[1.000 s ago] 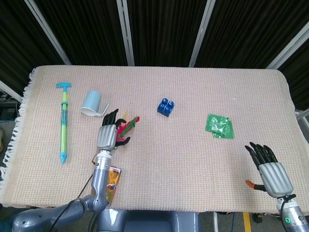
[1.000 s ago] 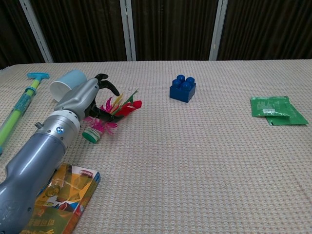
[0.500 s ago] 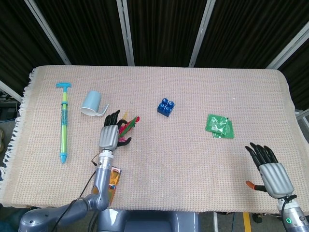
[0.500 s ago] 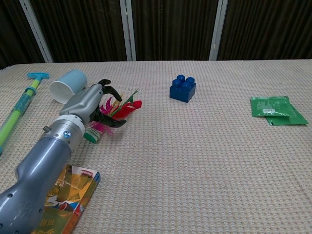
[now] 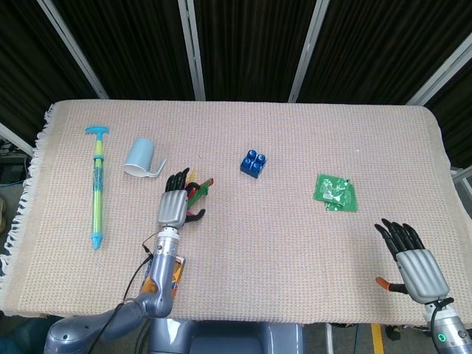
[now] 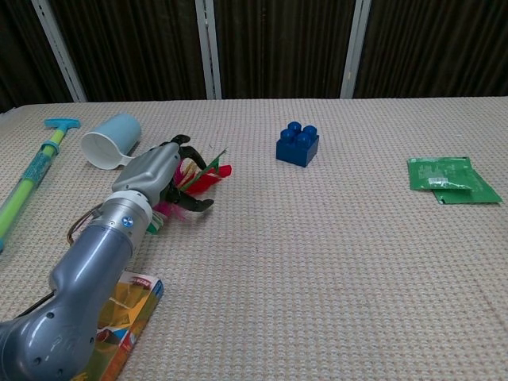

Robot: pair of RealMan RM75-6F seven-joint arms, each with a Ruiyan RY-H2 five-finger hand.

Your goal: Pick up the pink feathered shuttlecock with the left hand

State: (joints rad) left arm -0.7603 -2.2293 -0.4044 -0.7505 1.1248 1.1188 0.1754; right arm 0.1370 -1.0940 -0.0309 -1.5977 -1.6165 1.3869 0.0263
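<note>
The left hand (image 6: 155, 176) curls its fingers (image 6: 193, 203) over the shuttlecock (image 6: 200, 176); cup (image 6: 109, 140) interior visible.

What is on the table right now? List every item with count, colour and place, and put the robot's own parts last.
Woven table cloth: one, beige, covers the table.
Plastic water pump toy: one, green tube with blue ends, far left.
Plastic cup: one, light blue, on its side, right of the pump toy.
Pink feathered shuttlecock: one, pink, red and green feathers, under the left hand.
Toy building block: one, blue, studded, centre.
Sachets: green, overlapping, count unclear, right of centre.
Snack packet: one, orange-yellow, near edge, partly under the left arm.
Left hand: over the shuttlecock, fingers curled around it; grip unclear.
Right hand: near right corner, fingers spread, holding nothing.
</note>
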